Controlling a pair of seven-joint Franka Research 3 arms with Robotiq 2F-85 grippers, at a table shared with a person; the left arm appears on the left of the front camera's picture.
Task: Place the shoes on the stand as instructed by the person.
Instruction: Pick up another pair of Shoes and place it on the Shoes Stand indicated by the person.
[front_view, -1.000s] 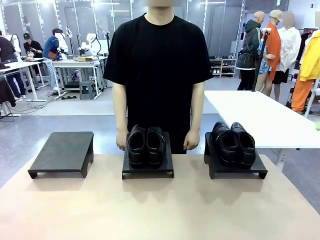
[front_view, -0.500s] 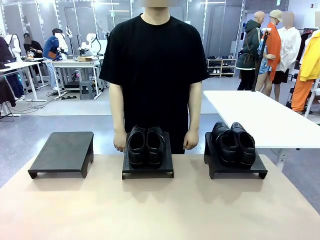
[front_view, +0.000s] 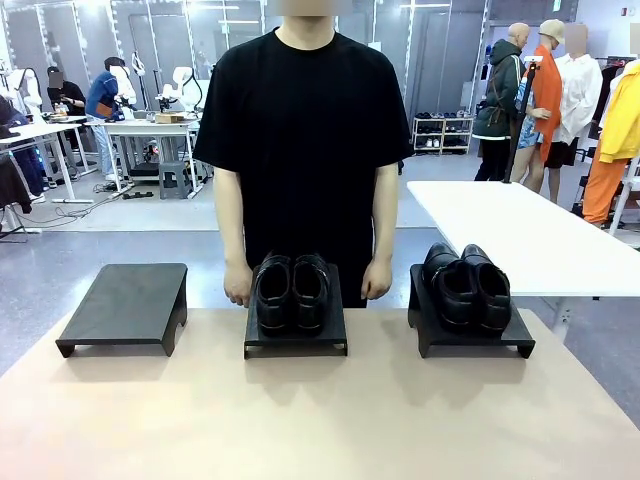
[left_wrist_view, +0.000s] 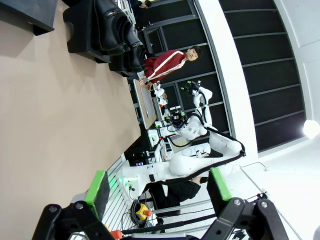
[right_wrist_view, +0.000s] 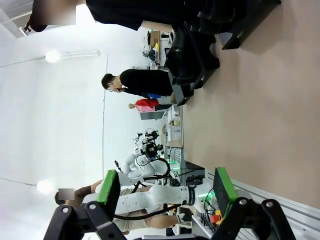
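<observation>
Both grippers, left (left_wrist_view: 159, 192) and right (right_wrist_view: 167, 192), gape empty; I'd await the person (front_view: 305, 140) choosing among glossy black leather shoes (front_view: 291, 291).

Bright, even light (wrist views distorted)

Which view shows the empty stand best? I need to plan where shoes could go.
The front view: the empty stand sits whole at the table's left, top bare. The left wrist view catches just a corner at its top edge. The right wrist view gives no clear sight of it.
</observation>
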